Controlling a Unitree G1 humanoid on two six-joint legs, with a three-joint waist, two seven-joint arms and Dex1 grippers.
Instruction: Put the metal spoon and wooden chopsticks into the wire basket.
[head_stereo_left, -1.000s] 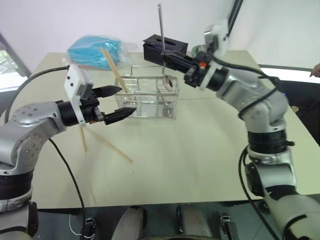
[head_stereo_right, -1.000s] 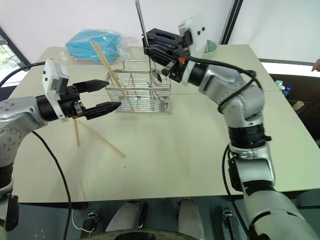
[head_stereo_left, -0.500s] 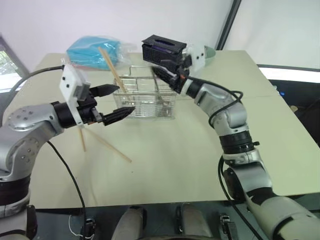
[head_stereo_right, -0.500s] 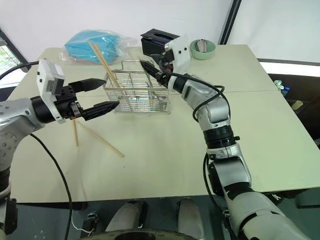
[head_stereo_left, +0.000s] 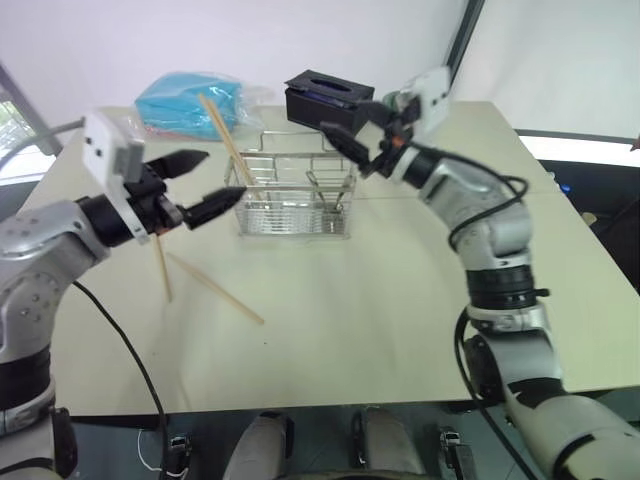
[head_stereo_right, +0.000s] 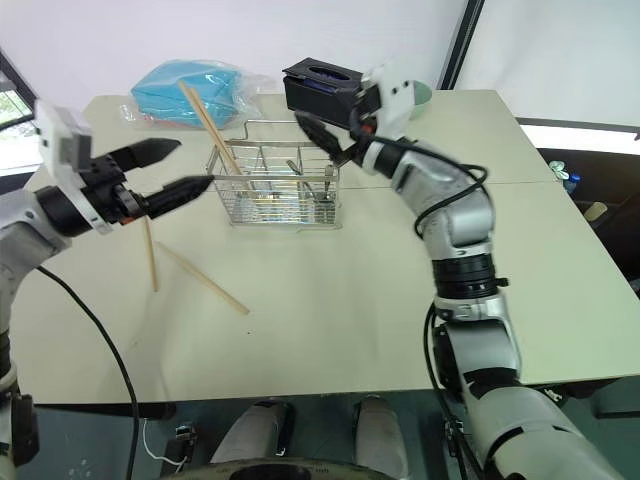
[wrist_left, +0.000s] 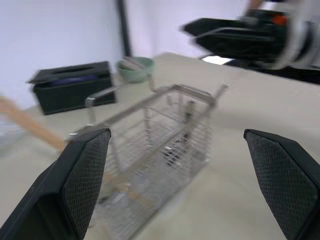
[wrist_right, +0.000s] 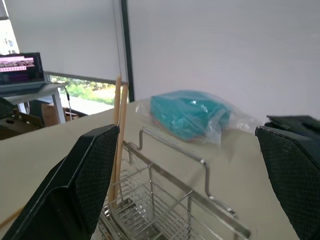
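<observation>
Since the two wooden chopsticks on the table look light, stiff and thin, either wide-open, empty gripper should pinch one mid-length

The right gripper's 2 black, mesh-textured fingers stand wide apart, and between them lies the rectangular chrome wire basket with its thin wire loop handle arching over the grid compartments. 2 pale tan wooden chopsticks stand nearly upright in the basket's end compartment, rising well above its rim. Behind the basket on the beige table lies a teal bundle in a clear plastic bag, near a black box.
</observation>
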